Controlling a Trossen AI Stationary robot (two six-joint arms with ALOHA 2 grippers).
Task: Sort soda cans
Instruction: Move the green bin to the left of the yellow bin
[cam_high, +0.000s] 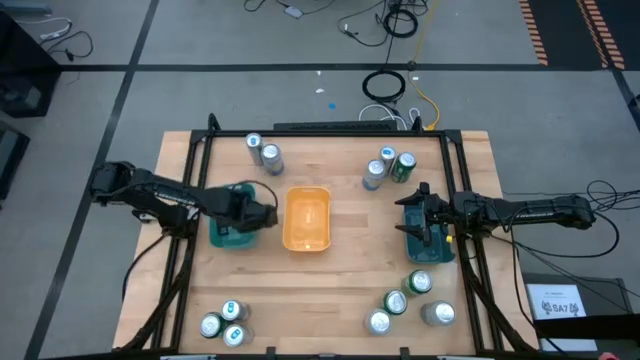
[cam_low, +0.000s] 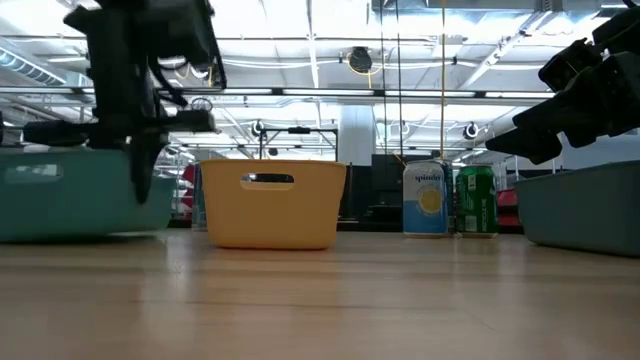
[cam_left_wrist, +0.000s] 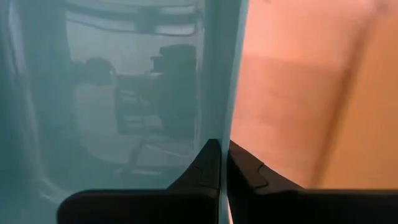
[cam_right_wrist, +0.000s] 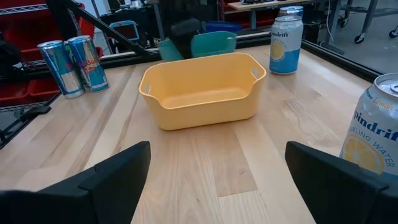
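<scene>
The soda cans stand upright in four groups near the table's corners: far left, far right, near left, near right. My left gripper is shut on the right wall of the teal tray, which sits left of the yellow tray. My right gripper hovers open above the left part of the dark-green tray. It faces the yellow tray and touches nothing. A yellow-and-blue can stands close beside its finger. My left gripper pinches the teal tray's right wall, one finger inside the tray and one outside. The fingers come from above, pointing down. The tray appears to stand with its base on the table.
The yellow tray sits mid-table between the two arms. Two blue cans stand beyond it in the right wrist view. A black frame runs along the table's edges. Bare wood lies in front of the trays toward the near edge.
</scene>
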